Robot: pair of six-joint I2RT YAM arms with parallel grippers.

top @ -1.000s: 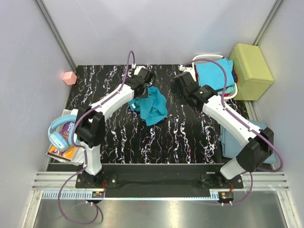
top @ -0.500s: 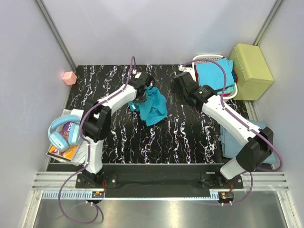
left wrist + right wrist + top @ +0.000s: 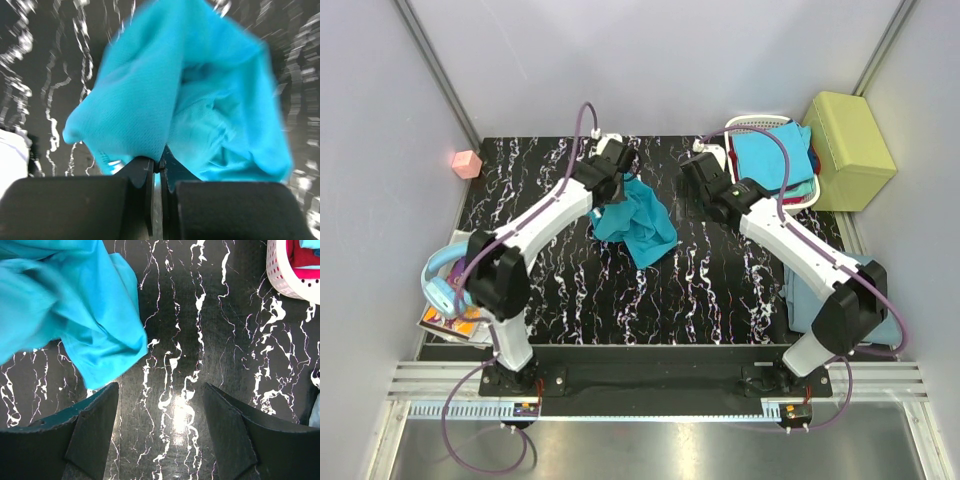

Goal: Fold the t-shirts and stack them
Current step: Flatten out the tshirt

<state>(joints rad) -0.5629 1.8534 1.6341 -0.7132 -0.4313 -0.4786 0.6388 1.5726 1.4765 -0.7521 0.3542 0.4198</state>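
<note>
A crumpled teal t-shirt (image 3: 640, 225) lies at the middle back of the black marbled table. My left gripper (image 3: 611, 190) is at the shirt's far left edge and is shut on a fold of it. In the left wrist view the teal cloth (image 3: 190, 90) bulges up from between the closed fingers (image 3: 160, 162). To the shirt's right, my right gripper (image 3: 698, 178) hangs open over bare table. The right wrist view shows its gripper (image 3: 160, 405) empty, with the teal shirt (image 3: 65, 305) at the upper left. A bright blue shirt (image 3: 770, 155) tops the basket pile. A grey-blue shirt (image 3: 810, 295) lies at the table's right edge.
A white slatted basket (image 3: 290, 282) at the back right holds more shirts, red cloth among them. A yellow-green padded box (image 3: 847, 150) stands beside it. A pink cube (image 3: 467, 163) sits off the back left corner. Blue headphones (image 3: 445, 280) rest on books at the left.
My left gripper has shut on the teal shirt's edge and lifted it slightly; the cloth has spread a little. The right gripper has stayed open, in about the same place.
</note>
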